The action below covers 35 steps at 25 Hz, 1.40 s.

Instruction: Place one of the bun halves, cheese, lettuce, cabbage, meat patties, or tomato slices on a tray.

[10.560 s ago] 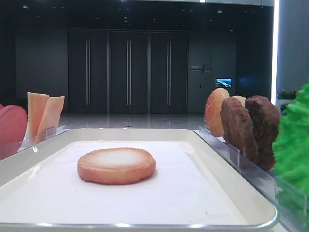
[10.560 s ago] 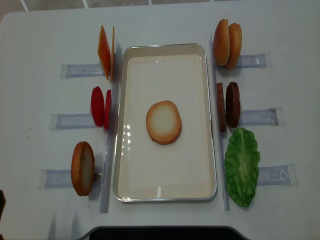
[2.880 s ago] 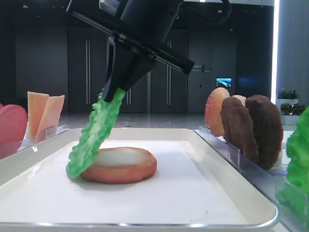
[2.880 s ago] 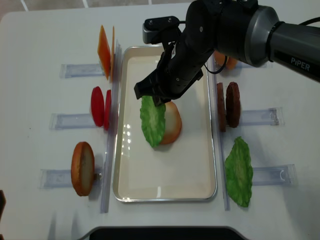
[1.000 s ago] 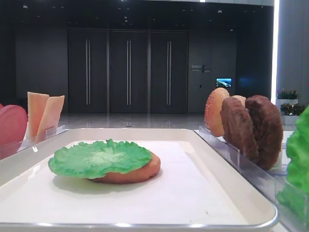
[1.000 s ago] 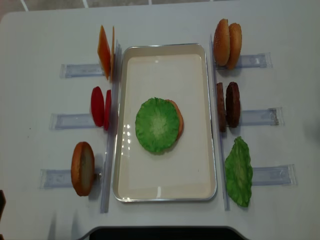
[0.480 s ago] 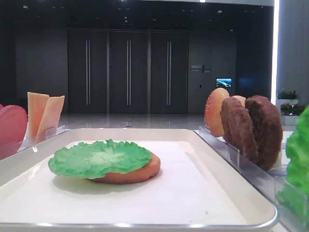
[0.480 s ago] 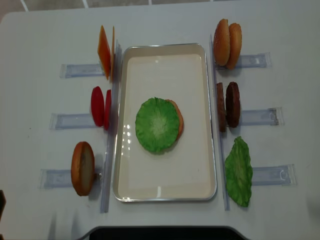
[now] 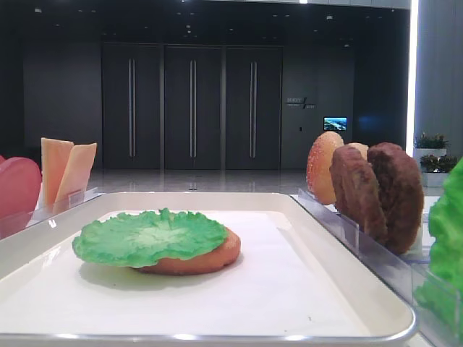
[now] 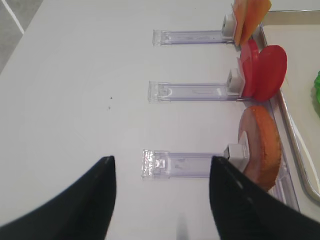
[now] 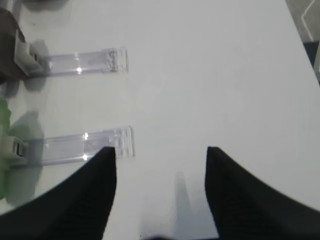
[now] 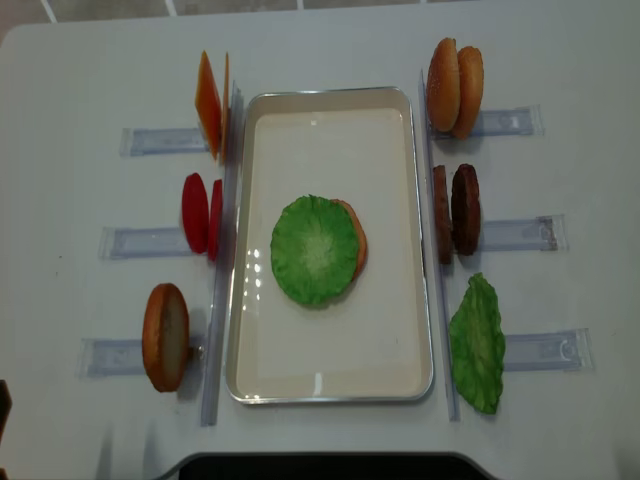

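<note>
Whereas only a bun half (image 12: 350, 240) was seen on the tray (image 12: 330, 385) earlier, lettuce (image 12: 314, 249) is now laid over it at the tray's middle. Both the right gripper (image 11: 160, 192) and left gripper (image 10: 161, 192) are spread, empty, over the white table (image 12: 80, 80); dark doors (image 9: 192, 108) are seen behind.

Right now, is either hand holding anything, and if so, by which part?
Nothing is held. The right hand and the left hand are both open over bare table, and the lettuce lies free on the bun half in the tray.
</note>
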{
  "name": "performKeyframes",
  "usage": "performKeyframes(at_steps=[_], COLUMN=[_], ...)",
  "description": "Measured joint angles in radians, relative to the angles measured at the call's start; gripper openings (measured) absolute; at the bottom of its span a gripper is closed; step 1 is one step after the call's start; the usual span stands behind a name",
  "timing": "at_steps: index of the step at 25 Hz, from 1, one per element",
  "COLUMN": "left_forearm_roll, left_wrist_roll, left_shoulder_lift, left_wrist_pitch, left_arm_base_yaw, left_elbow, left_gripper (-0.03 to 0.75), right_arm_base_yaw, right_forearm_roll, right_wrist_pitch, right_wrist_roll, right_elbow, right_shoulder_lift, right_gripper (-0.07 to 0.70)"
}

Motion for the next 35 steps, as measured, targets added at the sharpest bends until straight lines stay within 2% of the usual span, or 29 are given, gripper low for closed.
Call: performKeyframes(at_steps=[6,35], left_forearm_roll=[0.0,0.0], left_wrist_roll=[0.0,0.003], left_shoulder_lift=[0.0,0.0], left_wrist_pitch=[0.0,0.0], left_arm_base_yaw=[0.0,0.0], left_elbow=[0.0,0.0], left_gripper=[0.451,0.451], right_arm_base_yaw=[0.0,0.0], right_forearm_roll=[0.004,0.003], right_wrist_pitch=[-0.001,0.0], right_wrist_roll=[-0.007,0.004], right_elbow=[0.0,0.0], right_shoulder_lift=[-0.199,-0.204], right_gripper=[0.381,0.369])
